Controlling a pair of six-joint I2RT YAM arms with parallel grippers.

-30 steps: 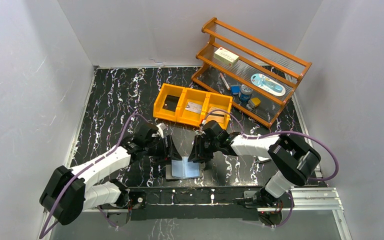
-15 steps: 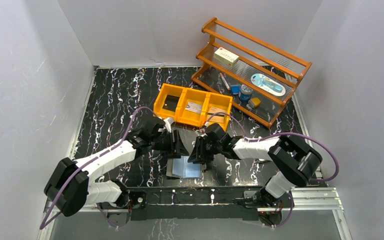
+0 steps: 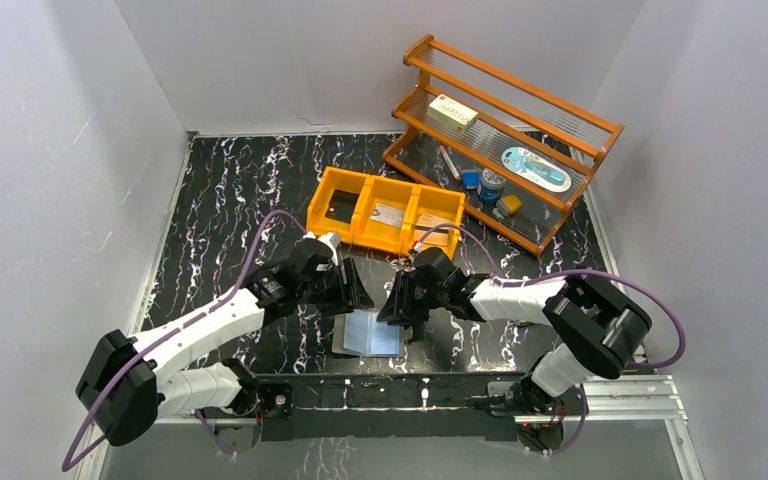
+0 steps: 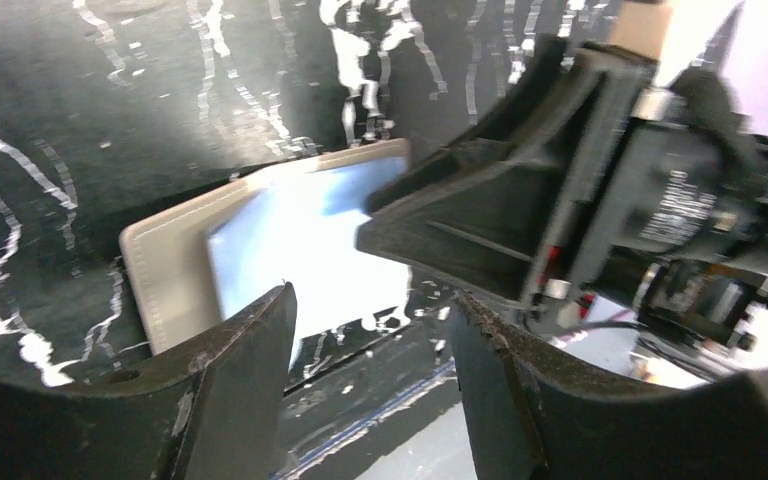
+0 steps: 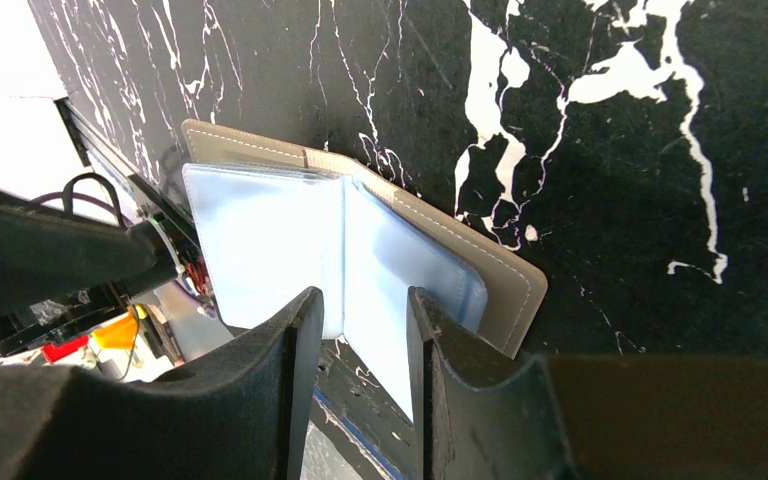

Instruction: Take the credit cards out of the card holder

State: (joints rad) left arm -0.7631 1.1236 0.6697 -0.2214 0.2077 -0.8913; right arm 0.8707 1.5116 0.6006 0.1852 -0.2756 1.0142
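grey two-leaf card holder (image 3: 368, 335) with pale blue-grey slotted lining lies spread open, lining up, on the black white-veined marble-look worktop (image 3: 230, 200), near the front edge, between the two arms

left gripper (image 3: 352, 290) hangs just beyond the holder's left leaf, jaws released, nothing in the gap. Its wrist view looks through that gap onto the holder, with the other arm's black gripper body crossing over the holder's far side

right gripper (image 3: 397, 305) is over the holder's right leaf, tips pointing down. Jaws parted, not clamped on anything I can see. In its wrist view the holder's centre fold runs straight into the gap; can't tell if the tips touch the lining

behind both arms: orange three-compartment plastic bin (image 3: 364, 210), black credit card (image 3: 340, 208) in the left compartment, silvery grey credit card (image 3: 388, 213) in the middle one, something flat and darker in the right one, can't make it out

back right: orange-brown wooden rack (image 3: 560, 105) with a cream box (image 3: 453, 113) with red print on its upper shelf
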